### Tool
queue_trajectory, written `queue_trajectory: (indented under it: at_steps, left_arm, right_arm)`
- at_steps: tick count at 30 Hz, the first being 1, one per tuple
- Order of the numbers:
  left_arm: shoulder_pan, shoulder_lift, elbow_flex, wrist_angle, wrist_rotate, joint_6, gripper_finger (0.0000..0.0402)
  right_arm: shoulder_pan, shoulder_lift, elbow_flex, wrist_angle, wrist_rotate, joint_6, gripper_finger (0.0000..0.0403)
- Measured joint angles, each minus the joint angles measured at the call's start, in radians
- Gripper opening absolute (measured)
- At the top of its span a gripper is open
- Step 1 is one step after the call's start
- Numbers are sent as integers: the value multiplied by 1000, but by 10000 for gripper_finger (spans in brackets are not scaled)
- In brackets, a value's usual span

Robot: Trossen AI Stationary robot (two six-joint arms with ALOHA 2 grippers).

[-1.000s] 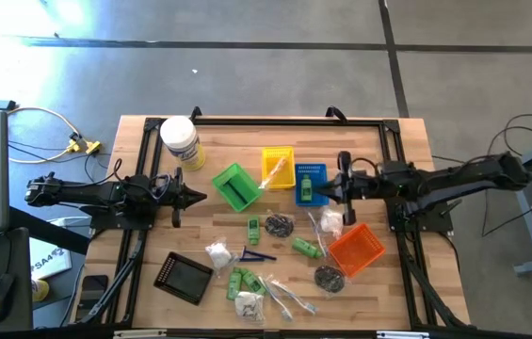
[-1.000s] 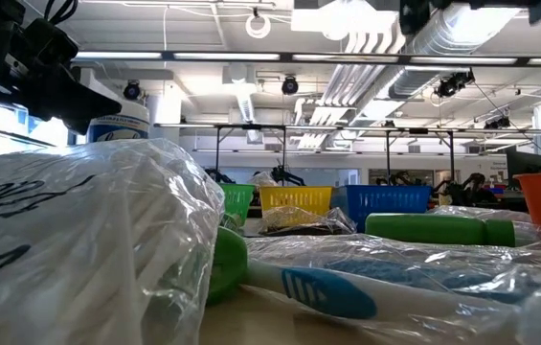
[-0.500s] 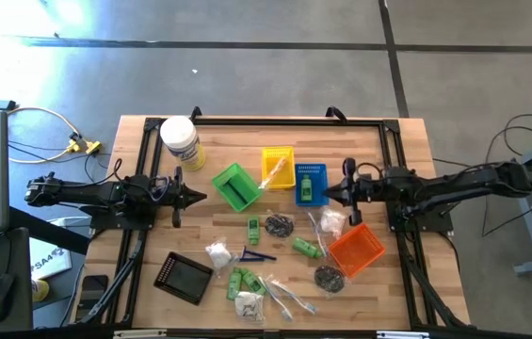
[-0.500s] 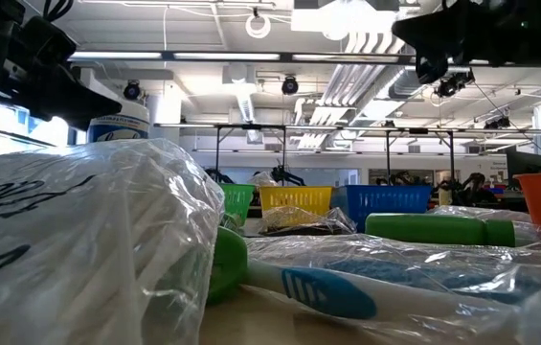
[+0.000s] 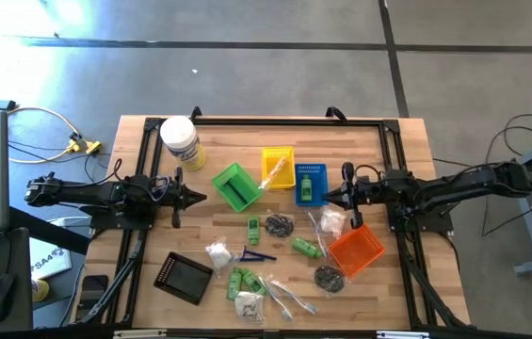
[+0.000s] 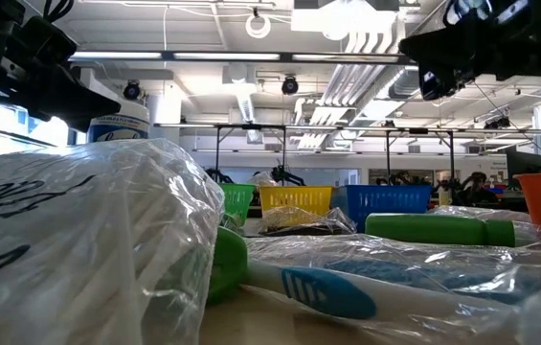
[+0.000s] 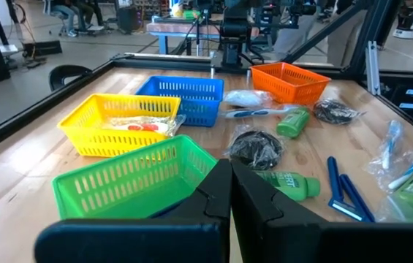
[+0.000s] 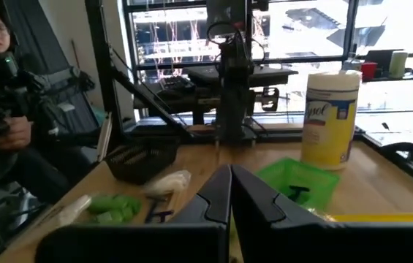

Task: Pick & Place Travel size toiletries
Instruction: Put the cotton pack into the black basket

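Toiletries [image 5: 275,259] lie scattered apart from right pincer [image 5: 330,193], shut, empty.

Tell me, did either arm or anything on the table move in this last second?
The right claw drew back a little from above the blue basket toward its own side of the table, and came lower in the table-level view. It stayed shut and empty, taking or dropping nothing. The left claw stayed shut beside the green basket. The toiletries lie as before.
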Motion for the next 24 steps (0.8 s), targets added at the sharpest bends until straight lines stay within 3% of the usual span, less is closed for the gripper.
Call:
queue_trajectory:
  at_steps: [5, 10, 15, 20, 24]
  left_arm:
    - [0, 0, 0, 0, 1, -22, 0]
    - [0, 0, -1, 6, 15, -29, 0]
    - [0, 0, -3, 68, 17, -51, 0]
    - [0, 0, -3, 180, 97, -17, 0]
    - [-1, 0, -3, 193, 99, -20, 0]
  right_arm:
    - [34, -8, -96, 170, 101, -20, 3]
    - [34, -49, -111, 183, 85, -21, 3]
    - [34, -57, -111, 204, -15, -11, 3]
    - [34, -57, -111, 207, 0, -32, 3]
    - [34, -57, -111, 201, 24, -57, 3]
